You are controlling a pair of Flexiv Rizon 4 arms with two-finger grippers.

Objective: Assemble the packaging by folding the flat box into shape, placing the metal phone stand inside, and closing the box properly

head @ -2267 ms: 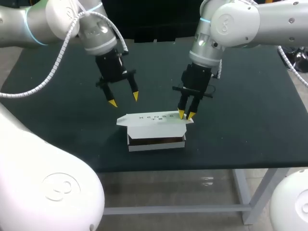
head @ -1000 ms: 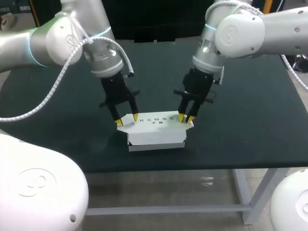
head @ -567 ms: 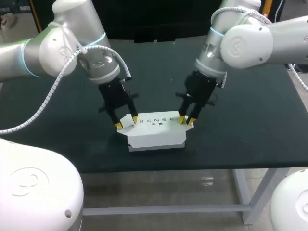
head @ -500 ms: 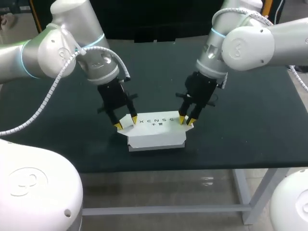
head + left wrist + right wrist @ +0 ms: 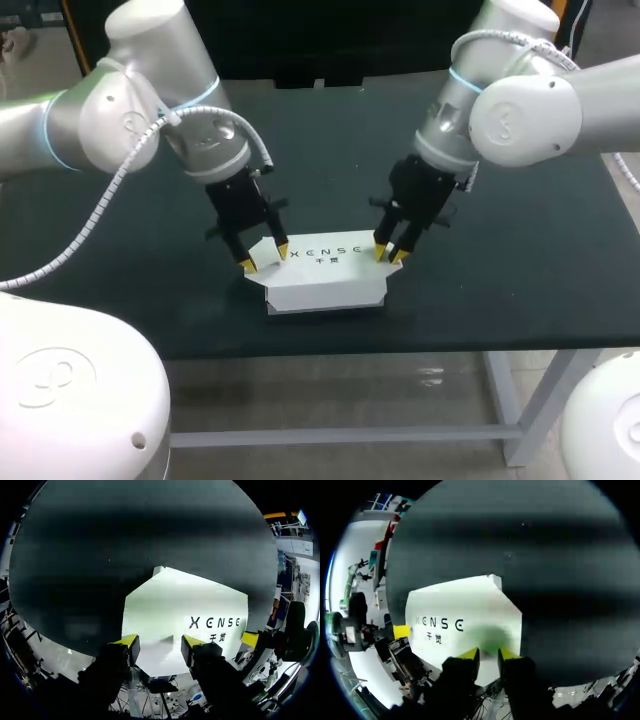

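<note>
Now white box, lid down, contents hidden, left gripper, right gripper atop

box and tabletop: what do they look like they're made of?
The box: likely thin white paperboard, matte, with dark print on the lid; the crisp fold lines and thin flap edges suggest it. The tabletop: dark green and matte, with no glare; it looks like a felt or rubber mat, but the pictures do not show which.
</note>
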